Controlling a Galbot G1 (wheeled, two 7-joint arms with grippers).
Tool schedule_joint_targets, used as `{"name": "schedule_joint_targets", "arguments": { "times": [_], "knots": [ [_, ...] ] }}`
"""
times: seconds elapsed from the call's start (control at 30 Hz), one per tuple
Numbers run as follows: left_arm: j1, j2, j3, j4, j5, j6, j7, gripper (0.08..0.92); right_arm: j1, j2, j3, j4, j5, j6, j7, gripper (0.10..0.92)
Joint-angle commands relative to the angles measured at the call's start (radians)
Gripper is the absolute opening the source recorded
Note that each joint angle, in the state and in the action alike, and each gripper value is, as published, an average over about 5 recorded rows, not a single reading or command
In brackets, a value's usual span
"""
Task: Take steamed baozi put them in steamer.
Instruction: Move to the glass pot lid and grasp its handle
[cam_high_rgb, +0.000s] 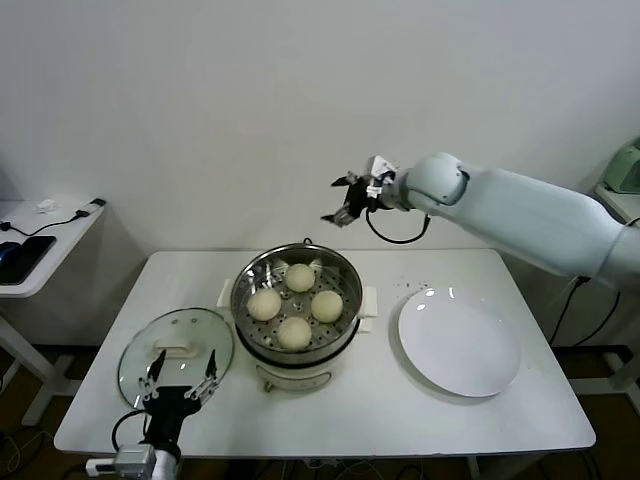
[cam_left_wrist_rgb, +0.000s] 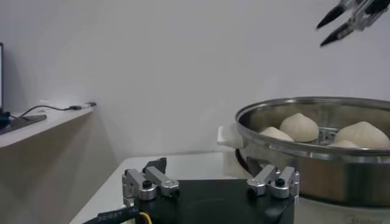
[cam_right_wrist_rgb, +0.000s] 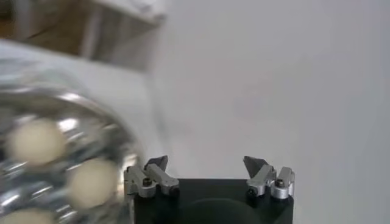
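Right end effector (cam_high_rgb: 343, 200) hangs in the air above the far rim of the steamer (cam_high_rgb: 297, 300) – fingers spread wide, holding nothing, touching nothing, tips aimed left and slightly down. Left end effector (cam_high_rgb: 180, 377) hangs in the air at the near-left table (cam_high_rgb: 380, 400) edge, fingers spread too, empty, just near of the glass lid (cam_high_rgb: 175, 345).

Steamer stands upright, centre of table, open mouth facing up; round, so no clear long axis. Shiny steel wall, perforated tray inside, white base w/ side handles.

All 4 steamed baozi (cam_high_rgb: 295, 305) rest on the tray – smooth, cream-white, round, set in a diamond, apart from each other. White plate (cam_high_rgb: 459, 342) lies to the right.
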Motion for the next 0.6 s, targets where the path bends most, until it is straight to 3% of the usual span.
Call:
{"name": "schedule_joint_targets", "arguments": {
  "times": [0.03,0.27,0.6],
  "knots": [
    [-0.026,0.002,-0.005,0.016,-0.028,0.002,-0.022,0.823,-0.639,-0.222,0.686,0.097,-0.125,0.167,0.445,0.823],
    [-0.050,0.014,-0.013,0.041,-0.036,0.003,-0.029,0.823,-1.128,-0.200,1.098,0.208,-0.219,0.270,0.481,0.823],
    [-0.050,0.018,-0.012,0.051,-0.014,-0.017,-0.034,0.823,-1.564,0.005,1.454,0.295,-0.276,0.438,0.436,0.823]
  ]
}}
